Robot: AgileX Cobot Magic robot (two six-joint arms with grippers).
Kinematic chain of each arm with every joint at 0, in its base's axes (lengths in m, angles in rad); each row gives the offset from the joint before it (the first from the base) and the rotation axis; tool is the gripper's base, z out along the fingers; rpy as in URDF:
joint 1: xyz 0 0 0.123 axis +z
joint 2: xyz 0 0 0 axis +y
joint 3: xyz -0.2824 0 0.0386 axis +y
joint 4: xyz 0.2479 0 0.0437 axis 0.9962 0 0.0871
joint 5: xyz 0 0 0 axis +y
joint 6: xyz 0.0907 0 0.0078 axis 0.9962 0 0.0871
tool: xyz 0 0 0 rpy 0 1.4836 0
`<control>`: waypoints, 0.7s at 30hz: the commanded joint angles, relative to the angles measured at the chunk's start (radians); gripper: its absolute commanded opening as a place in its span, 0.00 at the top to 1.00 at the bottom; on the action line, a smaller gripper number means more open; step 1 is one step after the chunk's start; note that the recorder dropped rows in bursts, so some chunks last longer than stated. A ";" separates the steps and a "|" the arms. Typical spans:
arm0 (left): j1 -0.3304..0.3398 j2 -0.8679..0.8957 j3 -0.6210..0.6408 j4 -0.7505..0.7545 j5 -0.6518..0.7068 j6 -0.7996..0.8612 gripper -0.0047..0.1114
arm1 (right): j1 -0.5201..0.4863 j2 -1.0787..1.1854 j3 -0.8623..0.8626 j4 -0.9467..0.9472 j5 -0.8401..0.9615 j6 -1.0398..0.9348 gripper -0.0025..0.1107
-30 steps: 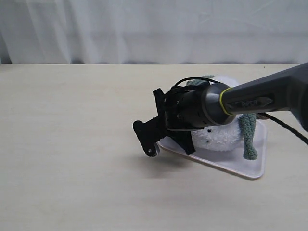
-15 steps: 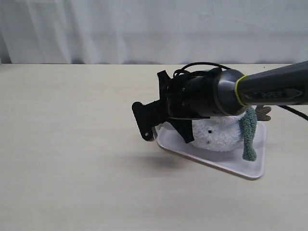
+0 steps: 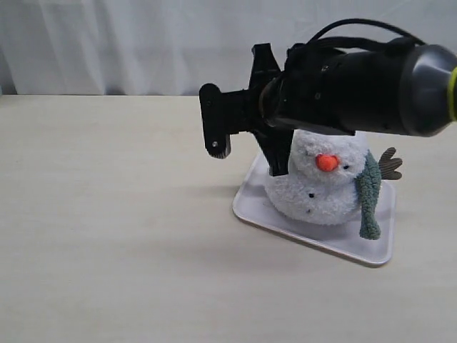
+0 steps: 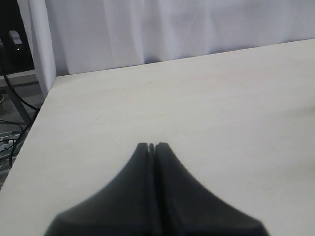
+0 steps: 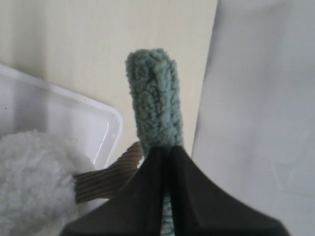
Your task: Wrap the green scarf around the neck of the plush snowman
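Observation:
The plush snowman stands upright on a white tray, its orange nose facing me. One end of the green scarf hangs down its right side from the neck. My right gripper is shut and clear of the other end of the green scarf, which shows past the fingertips beside a brown twig arm. In the exterior view the right arm's black wrist covers the snowman's left side and hides those fingertips. My left gripper is shut and empty over bare table.
The snowman's other twig arm pokes out on the right. A white curtain hangs behind the table's far edge. The table's side edge runs near the left gripper, with cables on the floor beyond it.
The right arm has risen, from in front of the snowman's body to head height. The face and nose now show. The hanging scarf end stayed put.

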 commanded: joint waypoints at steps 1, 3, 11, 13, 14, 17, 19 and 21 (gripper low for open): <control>0.001 -0.003 0.003 -0.004 -0.010 -0.004 0.96 | 0.001 -0.071 -0.001 0.054 0.011 -0.004 0.94; 0.001 -0.003 0.003 -0.004 -0.010 -0.004 0.96 | 0.001 -0.091 -0.001 0.107 0.014 -0.020 0.94; 0.001 -0.003 0.003 -0.004 -0.010 -0.004 0.96 | 0.001 -0.168 0.100 0.221 0.042 -0.145 0.94; 0.001 -0.003 0.003 -0.004 -0.012 -0.004 0.96 | 0.000 -0.182 0.156 0.221 0.007 -0.153 0.94; 0.001 -0.003 0.003 -0.004 -0.012 -0.004 0.96 | 0.000 -0.182 0.172 0.221 -0.013 -0.158 0.94; 0.001 -0.003 0.003 -0.004 -0.012 -0.004 0.96 | 0.000 -0.182 0.232 0.221 -0.131 -0.158 0.94; 0.001 -0.003 0.003 -0.004 -0.012 -0.004 0.96 | 0.000 -0.175 0.256 0.221 -0.162 -0.158 0.94; 0.001 -0.003 0.003 -0.004 -0.012 -0.004 0.96 | 0.000 -0.153 0.278 0.221 -0.162 -0.158 0.94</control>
